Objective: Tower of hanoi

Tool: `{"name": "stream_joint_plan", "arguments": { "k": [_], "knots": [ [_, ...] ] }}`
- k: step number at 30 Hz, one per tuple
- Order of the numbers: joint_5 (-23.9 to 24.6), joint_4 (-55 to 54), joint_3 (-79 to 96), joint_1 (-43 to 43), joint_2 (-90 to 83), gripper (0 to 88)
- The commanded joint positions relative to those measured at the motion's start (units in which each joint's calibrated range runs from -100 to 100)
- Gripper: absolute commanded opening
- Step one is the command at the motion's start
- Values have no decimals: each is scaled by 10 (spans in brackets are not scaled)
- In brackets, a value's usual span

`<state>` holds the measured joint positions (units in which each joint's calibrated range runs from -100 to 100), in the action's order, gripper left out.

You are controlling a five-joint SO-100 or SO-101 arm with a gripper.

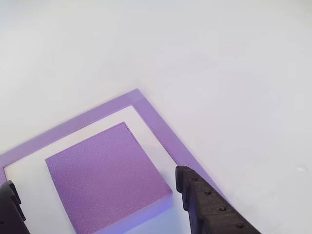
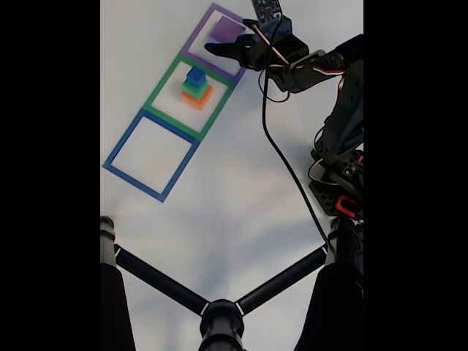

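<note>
Black hand (image 1: 97, 202) (fingers apart), purple block (image 1: 107, 175) between fingers

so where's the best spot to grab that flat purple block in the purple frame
Probably from straight above, closing on two opposite side faces of the purple block. It lies flat inside the purple frame with bare table all around, and the open gripper already straddles it, a finger on each side.

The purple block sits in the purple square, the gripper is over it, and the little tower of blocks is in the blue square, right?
Not quite. In the fixed view the stack of blocks stands in the green square, and nothing sits in the blue square. The purple block does lie in the purple square, with the gripper over it.
</note>
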<state>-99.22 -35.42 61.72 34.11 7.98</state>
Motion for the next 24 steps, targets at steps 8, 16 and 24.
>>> {"name": "stream_joint_plan", "arguments": {
  "k": [8, 16, 24],
  "knots": [
    [-8, -27, -4, 2, 4, 376],
    [-8, -46, 0, 1, 22, 370],
    [-8, -63, 3, -8, 38, 347]
  ]
}}
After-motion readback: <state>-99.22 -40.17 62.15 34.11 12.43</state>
